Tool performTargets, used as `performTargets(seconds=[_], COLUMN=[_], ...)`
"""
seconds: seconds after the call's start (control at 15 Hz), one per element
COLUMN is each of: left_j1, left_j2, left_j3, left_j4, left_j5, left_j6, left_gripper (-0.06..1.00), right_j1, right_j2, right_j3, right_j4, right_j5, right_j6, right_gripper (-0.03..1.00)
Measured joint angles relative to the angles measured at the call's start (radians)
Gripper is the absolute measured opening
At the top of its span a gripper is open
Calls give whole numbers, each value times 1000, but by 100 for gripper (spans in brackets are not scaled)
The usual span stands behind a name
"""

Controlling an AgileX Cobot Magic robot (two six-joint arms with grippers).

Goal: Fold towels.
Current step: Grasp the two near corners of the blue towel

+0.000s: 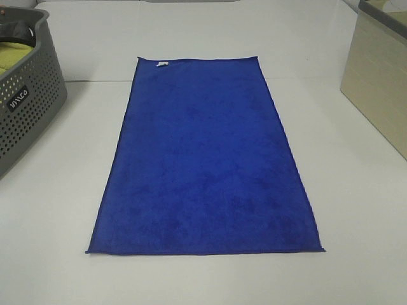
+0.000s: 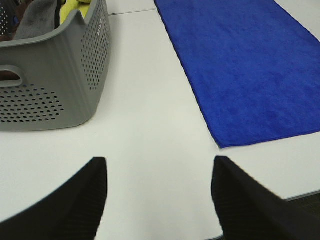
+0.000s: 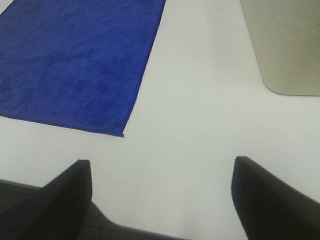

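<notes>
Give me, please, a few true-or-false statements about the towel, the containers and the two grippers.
The blue towel lies flat and unfolded on the white table. True.
The left gripper is shut on a towel corner. False: it is open, empty and apart from the towel.
The grey basket stands left of the towel in the high view and holds cloth. True.
The beige bin rests on the towel. False: it stands apart, to the right.
The right gripper is open over bare table. True.
</notes>
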Motion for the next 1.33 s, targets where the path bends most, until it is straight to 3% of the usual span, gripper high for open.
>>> performTargets(seconds=[1.33], left_j1=[0], left_j2=[0], left_j3=[0], left_j4=[0], left_j5=[-5], left_j6=[0], left_gripper=[59], right_j1=[0], right_j2=[0], right_j3=[0], right_j4=[0], right_j5=[0], right_j6=[0], right_gripper=[75])
